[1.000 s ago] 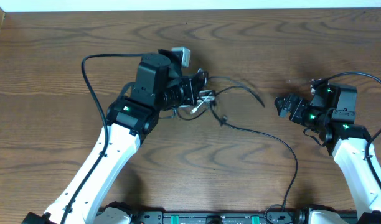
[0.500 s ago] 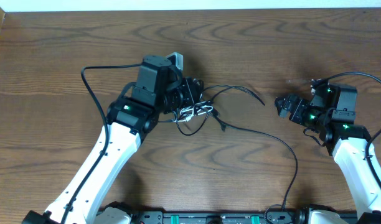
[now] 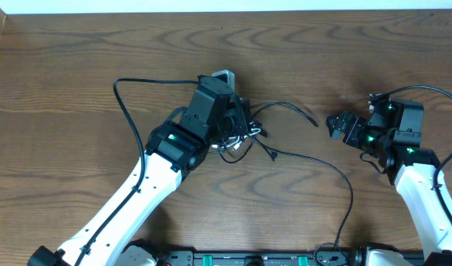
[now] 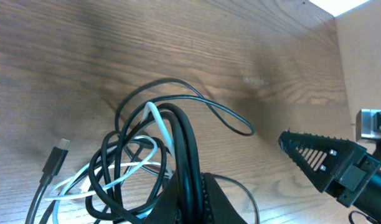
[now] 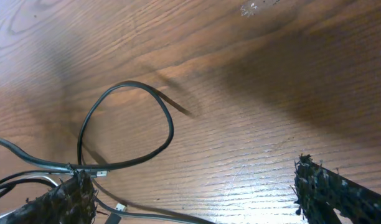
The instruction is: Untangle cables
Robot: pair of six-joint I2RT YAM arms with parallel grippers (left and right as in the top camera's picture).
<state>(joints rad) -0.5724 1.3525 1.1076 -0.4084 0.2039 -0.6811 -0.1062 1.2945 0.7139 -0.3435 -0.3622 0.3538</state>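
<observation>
The cables (image 3: 250, 134) are a tangle of black and white cords at the table's middle. In the left wrist view my left gripper (image 4: 189, 186) is shut on two black strands that rise between its fingers. The white cable (image 4: 119, 171) loops through them, and a black plug end (image 4: 55, 159) lies at the left. One long black cable (image 3: 314, 159) trails right and down to the front edge. Another black cable bends into a loop (image 5: 125, 124) toward my right gripper (image 3: 334, 125). That gripper stands open, with nothing between its fingers, to the right of the tangle.
The left arm's own thick black wire (image 3: 130, 111) arcs out to the left of the arm. The table's back edge (image 3: 226, 10) runs along the top of the overhead view. A faint pale smudge (image 3: 348, 96) marks the wood near the right arm.
The left arm has swung to the right and dragged the tangle with it. The black loops have bunched closer under the gripper. The right arm has not moved.
</observation>
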